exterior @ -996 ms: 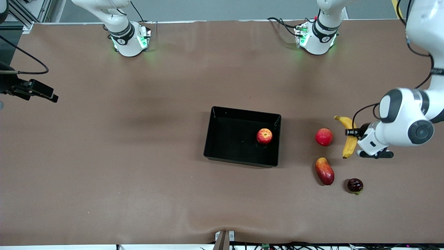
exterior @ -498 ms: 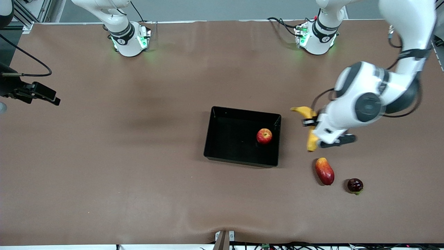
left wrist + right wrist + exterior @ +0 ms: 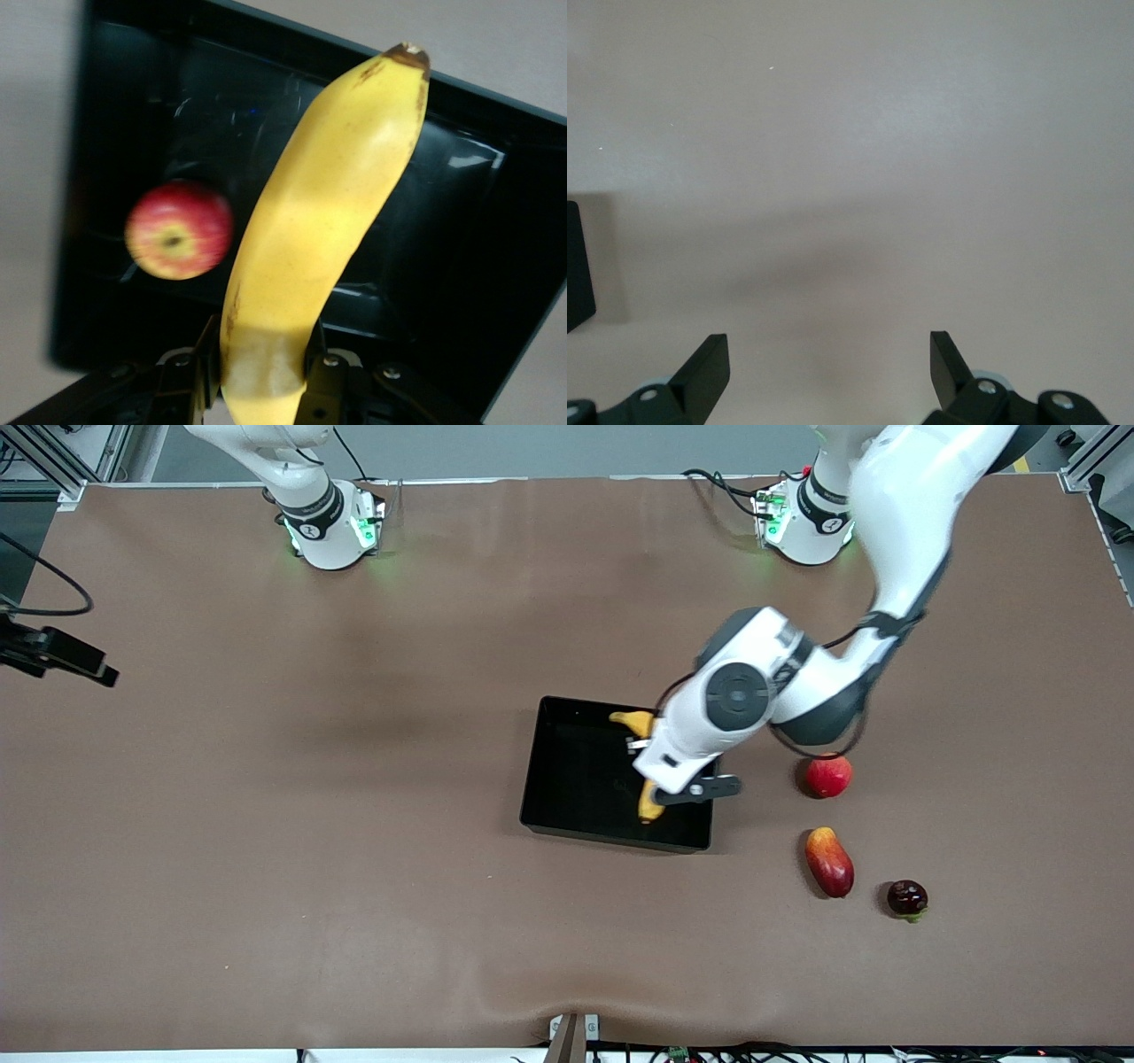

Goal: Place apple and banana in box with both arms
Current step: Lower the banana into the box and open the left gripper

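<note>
Mango-shaped fruit [image 3: 829,861] and dark fruit [image 3: 907,897] nearest front camera. Left gripper [image 3: 262,370] clenched on banana [image 3: 646,767], over box [image 3: 567,779]. Apple [image 3: 178,230] inside box, under left arm. Right gripper [image 3: 828,361] released, waiting over bare table [image 3: 354,850] at right arm's end.

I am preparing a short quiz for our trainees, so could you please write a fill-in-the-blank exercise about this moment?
1. The left tool is shut on the ____.
2. The apple lies inside the black ____.
3. The banana hangs over the box, not yet ____.
4. The right tool, waiting over bare table, has its fingers ____.

Missing words: banana; box; released; open
</note>
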`<state>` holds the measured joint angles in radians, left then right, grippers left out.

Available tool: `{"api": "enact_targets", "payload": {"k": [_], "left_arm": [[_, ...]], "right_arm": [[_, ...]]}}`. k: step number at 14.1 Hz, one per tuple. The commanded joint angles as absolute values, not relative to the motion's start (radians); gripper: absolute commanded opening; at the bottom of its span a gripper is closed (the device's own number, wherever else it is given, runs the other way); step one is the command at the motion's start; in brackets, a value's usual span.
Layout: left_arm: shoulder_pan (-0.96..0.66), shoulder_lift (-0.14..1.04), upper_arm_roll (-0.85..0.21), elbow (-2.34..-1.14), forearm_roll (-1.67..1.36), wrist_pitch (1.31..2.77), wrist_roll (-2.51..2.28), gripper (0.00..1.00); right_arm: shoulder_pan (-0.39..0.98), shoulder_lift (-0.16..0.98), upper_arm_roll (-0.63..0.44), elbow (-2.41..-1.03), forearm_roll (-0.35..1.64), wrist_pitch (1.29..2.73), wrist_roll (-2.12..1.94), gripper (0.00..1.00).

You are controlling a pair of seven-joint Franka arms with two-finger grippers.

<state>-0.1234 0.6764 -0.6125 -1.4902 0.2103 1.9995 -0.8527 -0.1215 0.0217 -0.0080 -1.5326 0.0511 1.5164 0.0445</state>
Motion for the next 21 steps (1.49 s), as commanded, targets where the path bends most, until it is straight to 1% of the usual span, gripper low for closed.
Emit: {"api": "enact_targets", "payload": {"k": [1, 3, 4, 5, 10, 11, 12, 14, 15, 16, 18, 21], "left_arm": [[-0.237, 0.724, -0.531, -1.453, 0.230, 2.057, -0.874, 0.00], [-0.328, 0.736, -0.457, -1.453, 0.230, 2.075, -0.876, 0.00], [-0.348, 0.738, -0.439, -1.454, 0.230, 2.075, -0.871, 0.00], [-0.353, 0.758, -0.436, -1.453, 0.230, 2.079, -0.864, 0.00], [-0.373, 0.833, -0.434, -1.453, 0.279, 2.213, -0.854, 0.00], [-0.373, 0.834, -0.434, -1.454, 0.294, 2.217, -0.854, 0.28], [-0.377, 0.836, -0.434, -1.453, 0.299, 2.226, -0.857, 0.99], [-0.373, 0.827, -0.434, -1.445, 0.301, 2.244, -0.862, 1.00], [-0.370, 0.816, -0.433, -1.418, 0.305, 2.237, -0.864, 1.00], [-0.356, 0.783, -0.431, -1.410, 0.320, 2.234, -0.855, 1.00], [-0.267, 0.703, -0.423, -1.411, 0.354, 2.183, -0.842, 1.00], [-0.082, 0.612, -0.433, -1.410, 0.318, 2.174, -0.685, 1.00]], "right_arm": [[-0.134, -0.011, 0.020, -1.523, 0.041, 1.470, 0.008, 1.00], [-0.095, -0.017, 0.034, -1.525, 0.041, 1.465, 0.011, 1.00], [-0.075, -0.017, 0.034, -1.525, 0.038, 1.466, 0.009, 1.00], [-0.065, -0.015, 0.034, -1.525, 0.038, 1.466, 0.003, 1.00], [-0.054, -0.006, 0.032, -1.534, 0.034, 1.466, 0.002, 1.00], [-0.054, -0.006, 0.032, -1.534, 0.029, 1.466, 0.003, 1.00], [-0.051, -0.005, 0.032, -1.532, 0.025, 1.465, 0.009, 1.00], [-0.041, -0.008, 0.035, -1.528, -0.006, 1.431, 0.012, 1.00], [-0.034, -0.008, 0.034, -1.526, -0.017, 1.410, 0.014, 1.00], [-0.035, -0.006, 0.032, -1.528, -0.017, 1.396, 0.014, 1.00], [-0.028, -0.005, 0.034, -1.532, -0.011, 1.391, 0.014, 1.00], [-0.003, -0.018, 0.038, -1.523, -0.002, 1.390, 0.008, 1.00]]}}
